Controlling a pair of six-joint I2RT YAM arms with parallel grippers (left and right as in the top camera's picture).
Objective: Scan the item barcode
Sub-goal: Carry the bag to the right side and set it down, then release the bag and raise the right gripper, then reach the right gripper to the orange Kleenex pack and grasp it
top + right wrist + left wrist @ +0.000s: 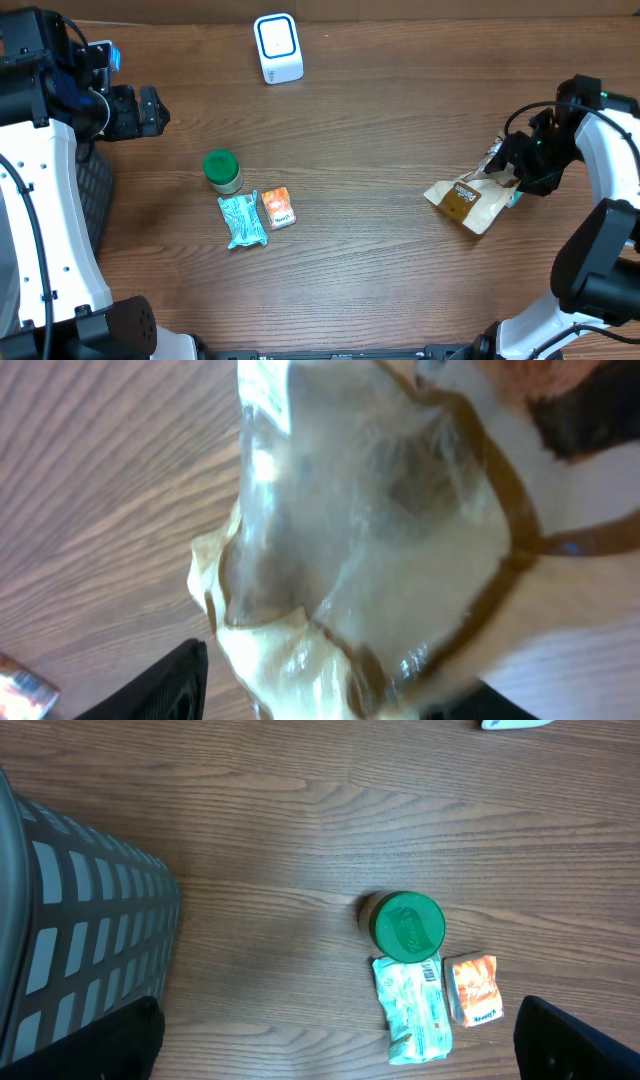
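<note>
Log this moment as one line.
left gripper: open, empty | right gripper: at bag, grip unclear | scanner: far from bag

Smooth brown wood-grain table point(380, 120) with a soft, low sheen. Glossy white hard plastic on the barcode scanner point(277, 47). Matt green plastic on the jar lid point(221, 165). Crinkled, shiny film on the teal packet point(243, 220) and the orange packet point(279, 207). Tan, paper-like pouch point(466, 200) with a clear, wrinkled, glossy plastic window point(380, 540). Dull grey plastic lattice on the basket point(70, 920).
</note>
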